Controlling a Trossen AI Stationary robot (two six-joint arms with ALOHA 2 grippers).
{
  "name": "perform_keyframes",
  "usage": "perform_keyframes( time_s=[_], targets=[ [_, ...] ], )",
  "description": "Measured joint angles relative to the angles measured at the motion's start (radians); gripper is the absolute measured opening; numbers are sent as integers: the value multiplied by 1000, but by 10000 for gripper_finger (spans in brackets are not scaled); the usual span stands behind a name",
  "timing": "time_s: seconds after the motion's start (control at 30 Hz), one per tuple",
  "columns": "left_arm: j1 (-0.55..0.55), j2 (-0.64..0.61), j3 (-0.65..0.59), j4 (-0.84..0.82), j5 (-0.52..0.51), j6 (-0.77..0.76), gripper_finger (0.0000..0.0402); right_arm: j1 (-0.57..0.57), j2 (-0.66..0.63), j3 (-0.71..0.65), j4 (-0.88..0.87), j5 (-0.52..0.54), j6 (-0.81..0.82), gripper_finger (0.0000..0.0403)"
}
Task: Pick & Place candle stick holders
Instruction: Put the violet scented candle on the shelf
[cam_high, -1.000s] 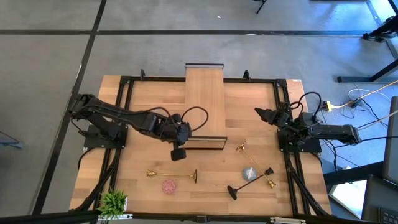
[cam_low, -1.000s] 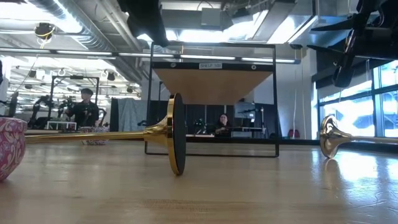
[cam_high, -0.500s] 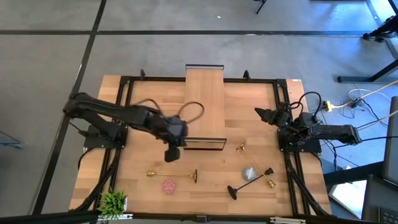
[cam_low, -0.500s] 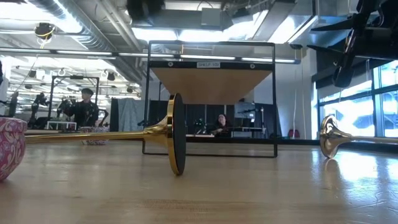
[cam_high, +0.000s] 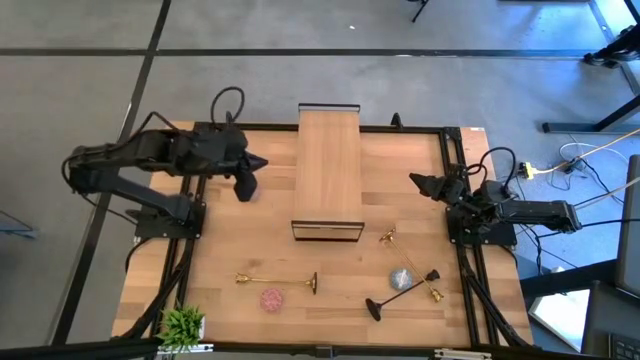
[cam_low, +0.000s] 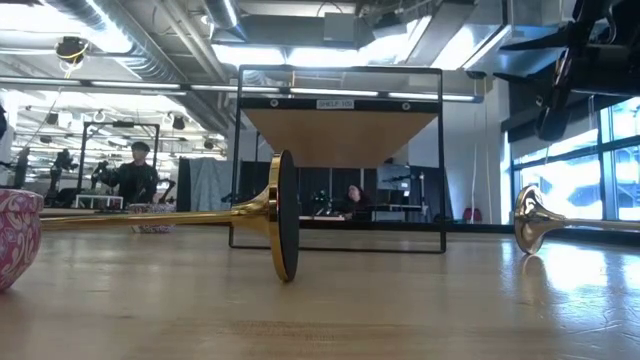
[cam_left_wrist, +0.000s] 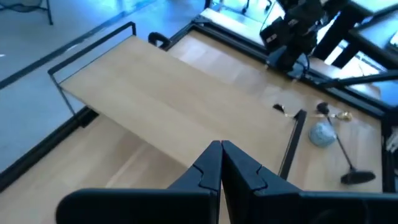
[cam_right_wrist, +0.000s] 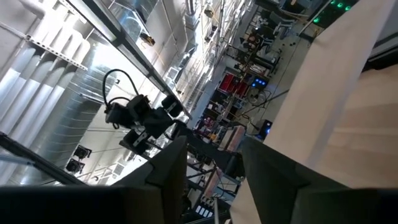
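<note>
Candle stick holders lie on the near half of the table. A gold one (cam_high: 275, 280) rests on its stem and the rim of its round base (cam_low: 285, 215), with a pink cup (cam_high: 271, 298) beside it. To the right are a long gold one (cam_high: 388, 237), a bluish cup (cam_high: 402, 279) and a long black one (cam_high: 400, 295). My left gripper (cam_high: 260, 161) is shut and empty, held high left of the plank, far from them (cam_left_wrist: 221, 144). My right gripper (cam_high: 416, 181) waits at the right edge, open and empty (cam_right_wrist: 211, 149).
A long light wooden plank (cam_high: 329, 165) on a black rack runs from the far edge to mid-table, ending at a black bracket (cam_high: 328, 231). A green potted plant (cam_high: 183, 325) stands at the near left corner. People sit in the room beyond (cam_low: 135, 175).
My left gripper has risen and drawn back from beside the plank's near end toward the table's far left, tipping up from pointing steeply down to pointing across the plank. It has stayed shut and carries nothing. The holders lie where they were.
</note>
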Motion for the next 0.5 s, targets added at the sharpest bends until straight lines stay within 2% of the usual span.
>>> perform_keyframes(
  time_s=[0.2, 0.37, 0.5],
  targets=[
    [57, 15, 0, -129, -53, 98, 3, -1, 0, 0, -34, 2, 0, 158],
    [129, 54, -30, -212, -93, -53, 3, -1, 0, 0, -37, 2, 0, 158],
    [185, 74, -118, -212, -23, -162, 2, -1, 0, 0, -38, 2, 0, 158]
  ],
)
